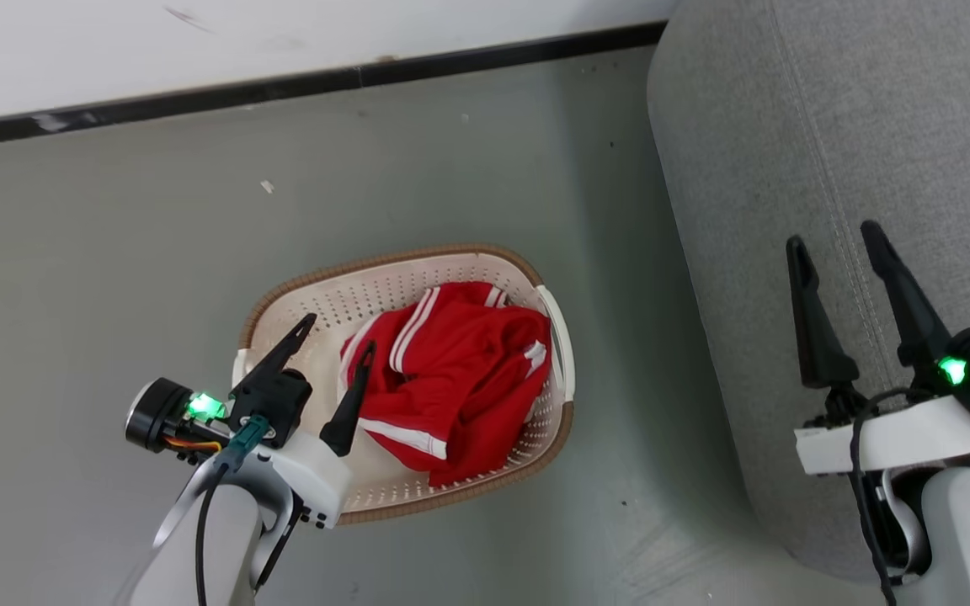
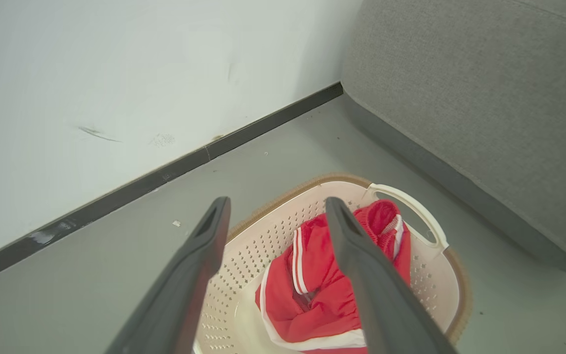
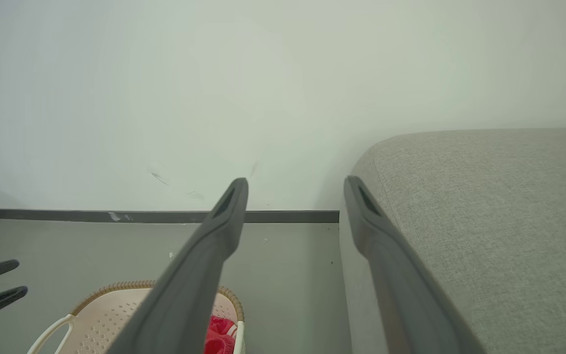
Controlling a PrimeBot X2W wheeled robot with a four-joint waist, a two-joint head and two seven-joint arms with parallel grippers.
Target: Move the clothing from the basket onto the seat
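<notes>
The clothing (image 1: 451, 379) is lying crumpled inside the basket (image 1: 418, 257), bunched toward its 3 o'clock side in my head view. I am seeing bright red fabric with paired white stripes running along the folds and a white band edging the hem at 6 o'clock. The basket is sitting on the grey floor (image 1: 157, 252). It is cream and perforated, with a brown woven-look rim and a white handle (image 1: 561, 337) at 3 o'clock, just beside the cloth.

My left hand (image 1: 339, 332) is hanging over the basket's 9 o'clock half, its pale forearm coming up from 7 o'clock. Its two dark fingers are standing spread wide and empty, pointing toward 1 o'clock. One fingertip is overlapping the red edge, and I cannot tell whether it is touching.

At 3 o'clock from the basket, apart from it, the seat (image 1: 788, 126) is showing grey woven upholstery, a rounded corner and a stitched seam. My right hand (image 1: 832, 234) is hovering over the seat's near edge. Its fingers are also standing spread wide and empty, pointing toward 12 o'clock.

At 12 o'clock a dark baseboard (image 1: 283, 84) is running along the white wall (image 1: 199, 42).
</notes>
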